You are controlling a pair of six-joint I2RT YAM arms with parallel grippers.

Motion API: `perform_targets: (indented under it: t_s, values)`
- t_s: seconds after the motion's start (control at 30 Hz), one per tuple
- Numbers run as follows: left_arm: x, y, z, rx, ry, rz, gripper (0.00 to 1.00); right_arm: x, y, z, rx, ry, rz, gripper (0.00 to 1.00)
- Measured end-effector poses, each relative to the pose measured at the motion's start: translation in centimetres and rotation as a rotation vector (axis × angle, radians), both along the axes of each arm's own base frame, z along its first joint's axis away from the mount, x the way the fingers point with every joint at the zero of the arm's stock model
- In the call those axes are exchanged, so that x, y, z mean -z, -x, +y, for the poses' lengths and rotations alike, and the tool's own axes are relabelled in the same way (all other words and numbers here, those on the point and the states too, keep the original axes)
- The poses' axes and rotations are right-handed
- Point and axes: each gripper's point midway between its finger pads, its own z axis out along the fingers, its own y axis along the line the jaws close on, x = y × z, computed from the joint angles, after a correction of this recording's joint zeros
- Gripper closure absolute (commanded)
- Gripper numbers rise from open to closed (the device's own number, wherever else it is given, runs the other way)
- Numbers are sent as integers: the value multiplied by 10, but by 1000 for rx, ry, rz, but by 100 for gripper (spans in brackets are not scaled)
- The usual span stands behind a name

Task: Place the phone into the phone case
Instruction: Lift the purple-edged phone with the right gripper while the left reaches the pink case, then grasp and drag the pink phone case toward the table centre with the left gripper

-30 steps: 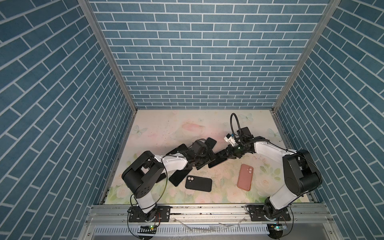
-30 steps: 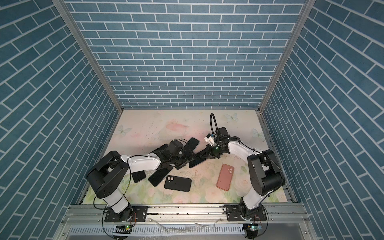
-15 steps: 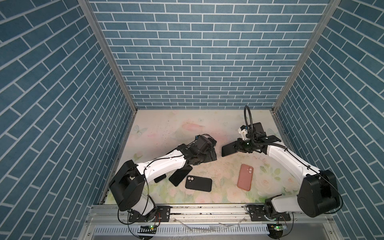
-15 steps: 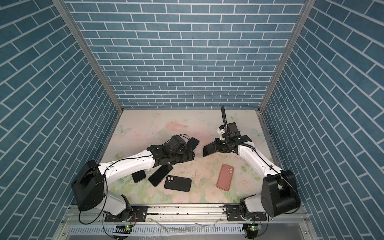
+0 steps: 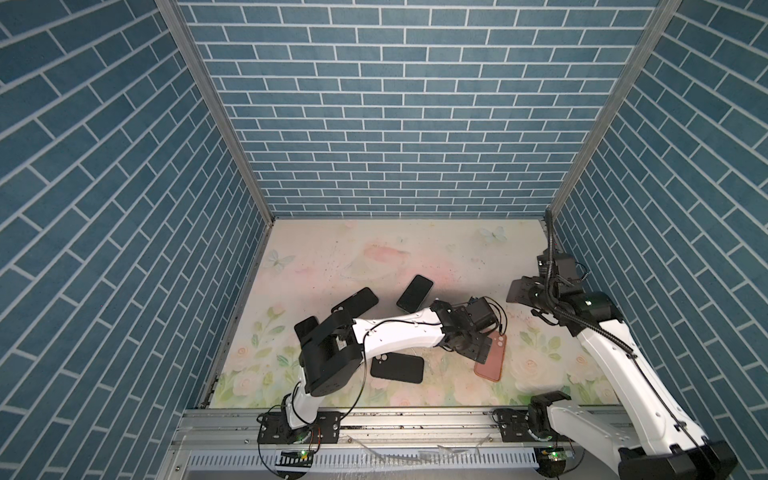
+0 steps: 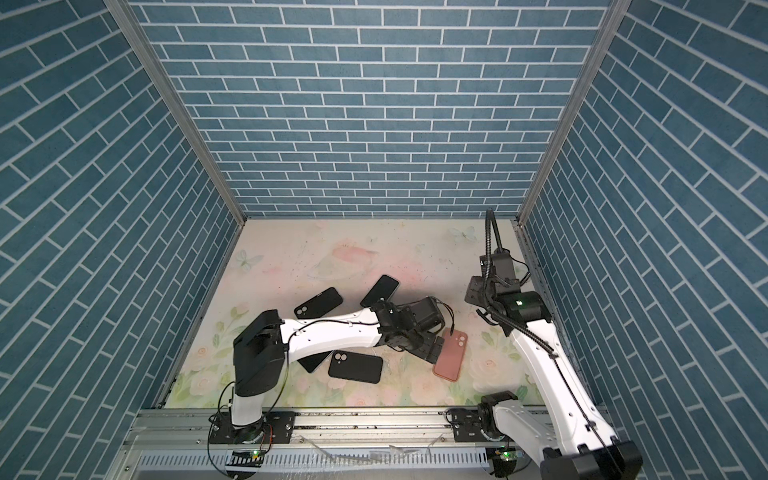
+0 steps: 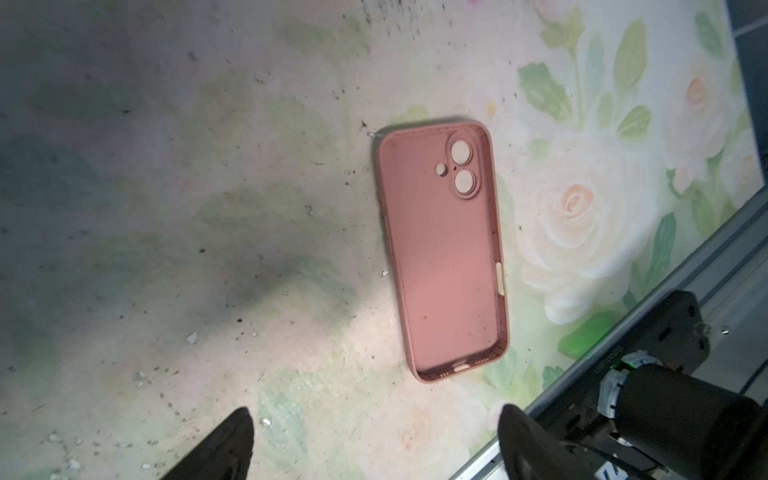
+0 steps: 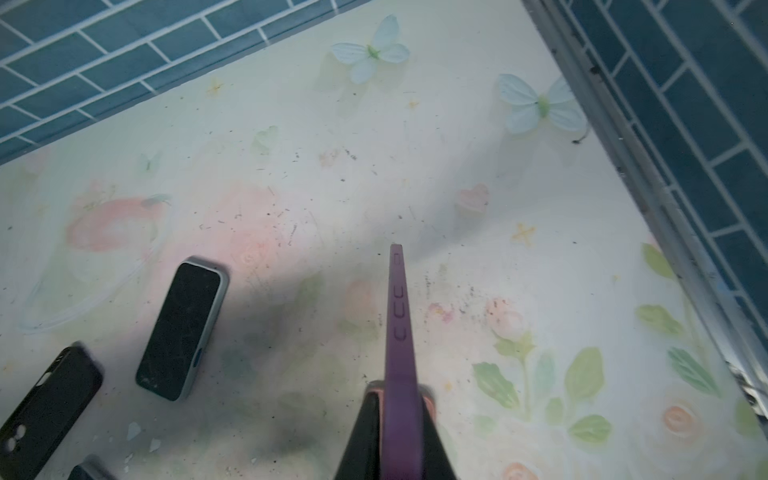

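Observation:
A pink phone case [image 7: 440, 253] lies hollow side up on the floral mat, seen in both top views [image 5: 492, 357] [image 6: 451, 353]. My left gripper [image 7: 376, 415] hovers open and empty at the case's left edge [image 5: 478, 349]. My right gripper [image 8: 399, 390] is shut on a flat purple-edged phone [image 8: 398, 316], seen edge-on. It holds the phone above the mat at the far right [image 5: 521, 291]. A bare phone [image 8: 183, 328] lies screen up near the middle [image 5: 414, 293].
Two black cases [image 5: 355, 301] [image 5: 397, 368] lie on the mat's left half. Another dark phone [image 6: 313, 361] sits partly under the left arm. The right wall and its metal rail [image 8: 648, 199] stand close to the right gripper. The front rail [image 7: 665, 291] runs near the pink case.
The left arm swung right, from the pile of phones to the pink case. The right arm carried the purple-edged phone away from the middle to the far right.

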Motion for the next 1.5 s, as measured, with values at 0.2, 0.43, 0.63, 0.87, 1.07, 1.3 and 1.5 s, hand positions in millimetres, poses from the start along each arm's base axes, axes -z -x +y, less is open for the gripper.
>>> perform_targets:
  t_s: [0.2,0.43,0.63,0.87,1.07,1.3,1.5]
  values:
    - [35,4,-5,58,-75,43,21,-9,14,-21,68,58,-22,100]
    - [50,5,-12,100,-99,60,23,-13,21,-29,96,78,-33,100]
    - [50,0,-24,121,-87,46,33,-13,22,-31,102,85,-30,100]
    - [61,-2,-29,140,-104,42,52,-19,22,-34,116,92,-45,100]
    - [64,-3,-31,156,-107,36,74,-22,23,-36,123,94,-59,100]
    - [65,-7,-28,173,-128,10,88,-23,24,-37,125,95,-62,100]
    - [67,-14,-21,228,-163,-33,91,-28,24,-37,128,92,-75,100]
